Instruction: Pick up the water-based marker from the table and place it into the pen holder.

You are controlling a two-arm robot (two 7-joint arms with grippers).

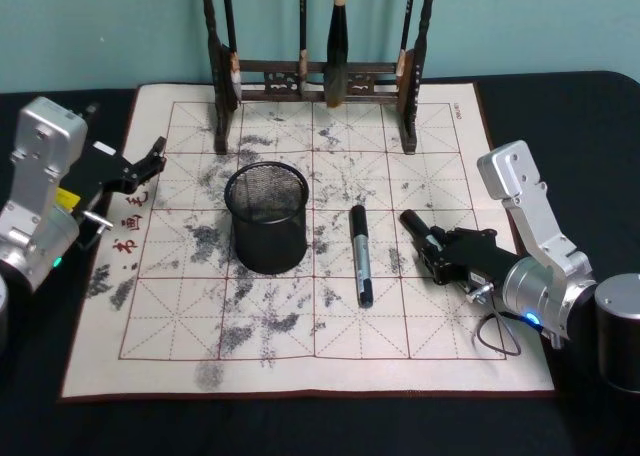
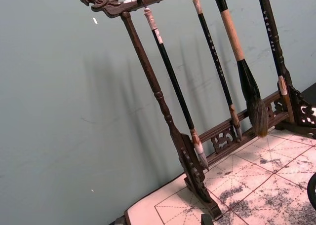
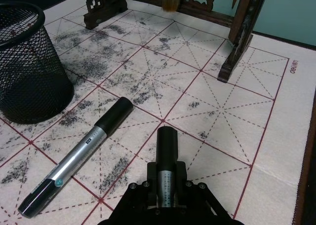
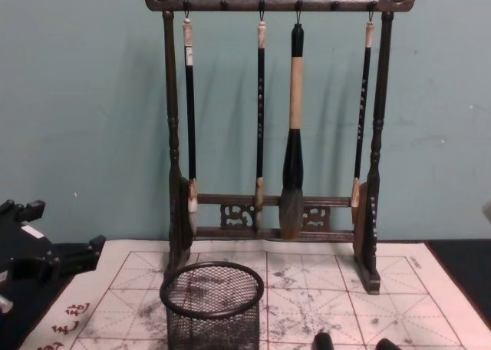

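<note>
Right fingers (image 3: 136,200) grip 1 marker (image 3: 166,153); a 2nd marker (image 3: 79,158) lies just beside

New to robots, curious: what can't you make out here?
- Pen holder: base cut off, chest view's bottom edge.
- Lying marker: label too small, head view.
- Held marker: rear hidden inside right tool, right wrist view.
- Left tool: partly cut off, chest view's left edge.

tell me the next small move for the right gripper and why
Probably lift the right gripper, then carry it to the robot's left toward the pen holder. It is shut on a marker, low over the mat, while the holder's rim stands higher and a second marker lies on the mat between them, so rising first should clear both.
</note>
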